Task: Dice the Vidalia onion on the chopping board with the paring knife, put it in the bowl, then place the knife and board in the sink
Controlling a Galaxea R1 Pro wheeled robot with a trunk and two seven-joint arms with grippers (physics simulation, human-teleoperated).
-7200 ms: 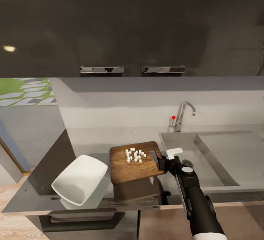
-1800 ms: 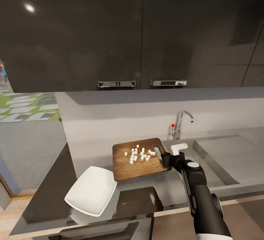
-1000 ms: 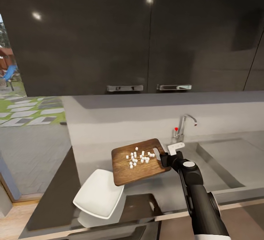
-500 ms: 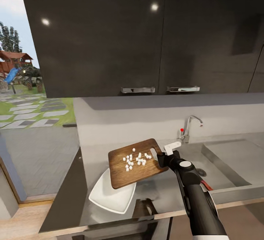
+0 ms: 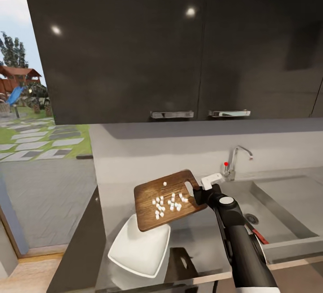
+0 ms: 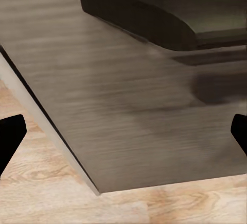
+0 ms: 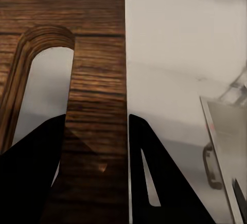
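1. Glossy black upper cabinets with chrome bar handles hang over a pale grey backsplash in the head view, and beneath them runs the grey countertop.
2. To the right of that view lies the steel sink, with its chrome faucet and small red knob behind the basin; a red-handled paring knife rests inside the basin, partly hidden by the arm.
3. Raised off the countertop and tilted, lower at its near-left corner, is the chopping board, which carries a scatter of white diced onion near its middle.
4. The right gripper pinches the board at its handle end, just beside the slot-shaped hole.
5. Below the board's lower corner sits the white bowl on the countertop; the board overlaps the bowl's far rim as seen from the head.
6. Left wrist view: a grey-brown panel and light wood floor lie ahead, with a dark rounded shape at the far side. The left gripper's two black fingertips stand spread wide at opposite edges with nothing between them.
7. Right wrist view: the board's grain and handle slot are seen close up, and the black fingers press on either side of the strip of wood beside the slot.
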